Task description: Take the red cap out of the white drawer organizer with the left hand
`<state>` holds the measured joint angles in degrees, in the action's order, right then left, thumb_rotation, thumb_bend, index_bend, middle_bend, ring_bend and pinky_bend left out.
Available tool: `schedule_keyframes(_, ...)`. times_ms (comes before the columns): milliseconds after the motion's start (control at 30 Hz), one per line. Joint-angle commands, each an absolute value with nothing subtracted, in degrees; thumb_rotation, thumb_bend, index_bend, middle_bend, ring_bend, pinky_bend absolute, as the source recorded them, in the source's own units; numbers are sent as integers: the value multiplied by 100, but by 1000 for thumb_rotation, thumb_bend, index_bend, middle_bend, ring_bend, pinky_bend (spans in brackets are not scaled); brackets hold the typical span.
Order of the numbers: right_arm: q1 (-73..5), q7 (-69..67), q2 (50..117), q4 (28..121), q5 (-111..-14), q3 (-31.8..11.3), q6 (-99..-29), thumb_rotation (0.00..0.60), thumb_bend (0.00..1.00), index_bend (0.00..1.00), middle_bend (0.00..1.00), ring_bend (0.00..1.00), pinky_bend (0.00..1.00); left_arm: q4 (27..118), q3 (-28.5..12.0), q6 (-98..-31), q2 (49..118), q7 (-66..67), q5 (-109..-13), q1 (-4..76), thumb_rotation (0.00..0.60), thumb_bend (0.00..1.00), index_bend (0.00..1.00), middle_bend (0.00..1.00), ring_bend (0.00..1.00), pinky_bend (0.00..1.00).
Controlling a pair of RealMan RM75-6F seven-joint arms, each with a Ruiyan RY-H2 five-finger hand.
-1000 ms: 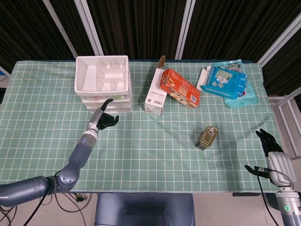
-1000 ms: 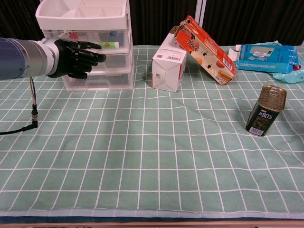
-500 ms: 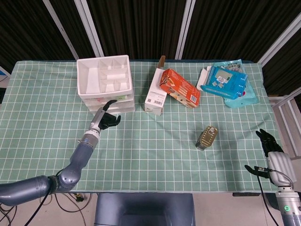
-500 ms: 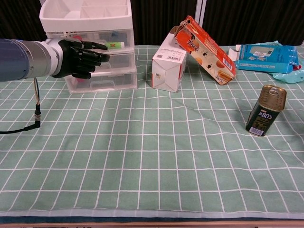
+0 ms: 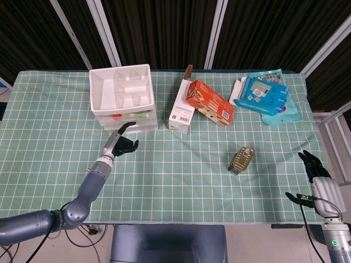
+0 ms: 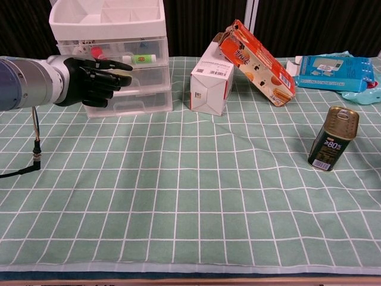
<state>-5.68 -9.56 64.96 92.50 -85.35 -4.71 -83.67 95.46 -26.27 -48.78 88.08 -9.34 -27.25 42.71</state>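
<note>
Red cap [image 6: 97, 53] not yet out of the white drawer organizer [image 5: 122, 97]
Left hand [image 6: 90, 79] hovers before the drawers, fingers loosely spread, holding nothing; reach and grasp remain

Robot test lab: surface [image 5: 181, 175] under a green checked cloth, dark curtains [image 5: 164, 33] with metal struts behind.

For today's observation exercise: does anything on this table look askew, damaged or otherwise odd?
Yes. The orange box is tilted, leaning on the white carton on its side, whose end flap stands open. The tin stands upright. The organizer has its drawers shut, near the left hand.
</note>
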Motion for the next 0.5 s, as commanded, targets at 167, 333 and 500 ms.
schedule_keyframes(167, -566, -947, 6493, 9251, -8521, -476, -8365, 600, 65, 0, 0, 0, 218, 9892, -2367, -5111, 8701, -1032, -3279, 3956, 600, 459, 149, 1000, 983, 1000)
schedule_keyframes(333, -565, -933, 6493, 9259, -8526, -473, -8368, 600, 66, 0, 0, 0, 218, 10066, -2034, -5612, 8604, -631, -4141, 3814, 600, 458, 148, 1000, 983, 1000)
schedule_keyframes(500, -563, -933, 6493, 9264, -8522, -475, -8368, 600, 65, 0, 0, 0, 219, 10103, -1738, -6372, 8502, 435, -4907, 3880, 600, 459, 147, 1000, 983, 1000)
